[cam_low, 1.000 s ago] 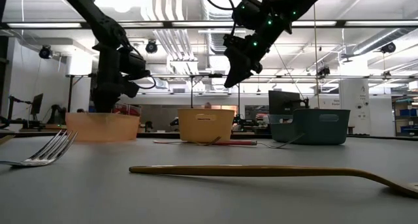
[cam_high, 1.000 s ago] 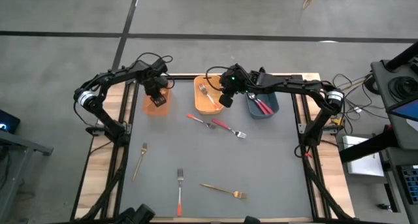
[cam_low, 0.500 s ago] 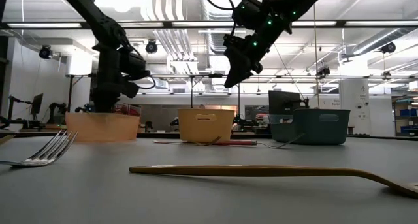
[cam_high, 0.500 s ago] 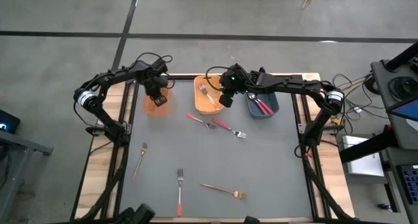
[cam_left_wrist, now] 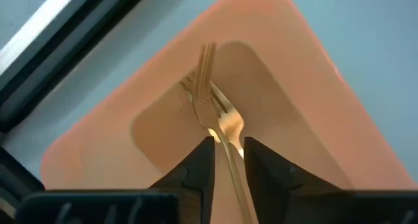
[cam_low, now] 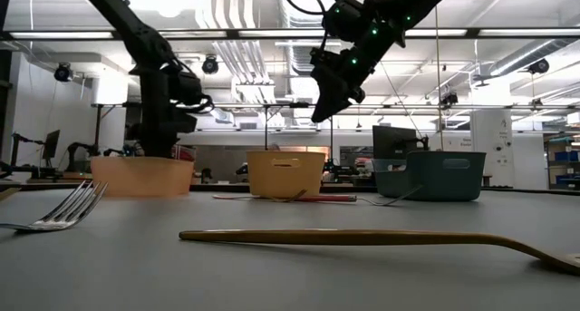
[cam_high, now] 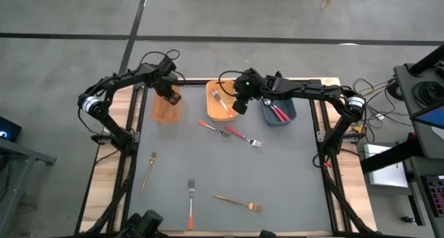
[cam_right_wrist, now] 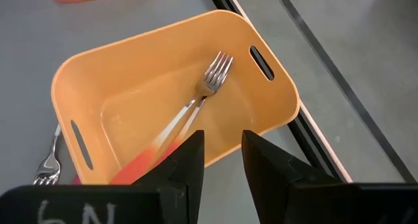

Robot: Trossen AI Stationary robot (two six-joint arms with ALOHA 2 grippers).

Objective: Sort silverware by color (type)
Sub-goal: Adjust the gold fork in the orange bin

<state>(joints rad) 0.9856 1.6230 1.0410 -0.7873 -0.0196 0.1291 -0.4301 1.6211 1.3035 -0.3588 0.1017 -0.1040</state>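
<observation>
Sorting is partly done: gold forks (cam_left_wrist: 219, 119) lie in the peach bin (cam_high: 165, 107) under the left hand (cam_high: 170, 94), fingers slightly apart and empty; right hand (cam_high: 239, 105) likewise, above the yellow bin (cam_high: 220, 106); five forks remain on the table (cam_high: 291, 182)

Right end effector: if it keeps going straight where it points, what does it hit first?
Probably the orange-handled fork lying in the yellow bin. The right end effector hangs open above that bin, aimed into it. Depth is unclear, so the bin floor might come first.
</observation>
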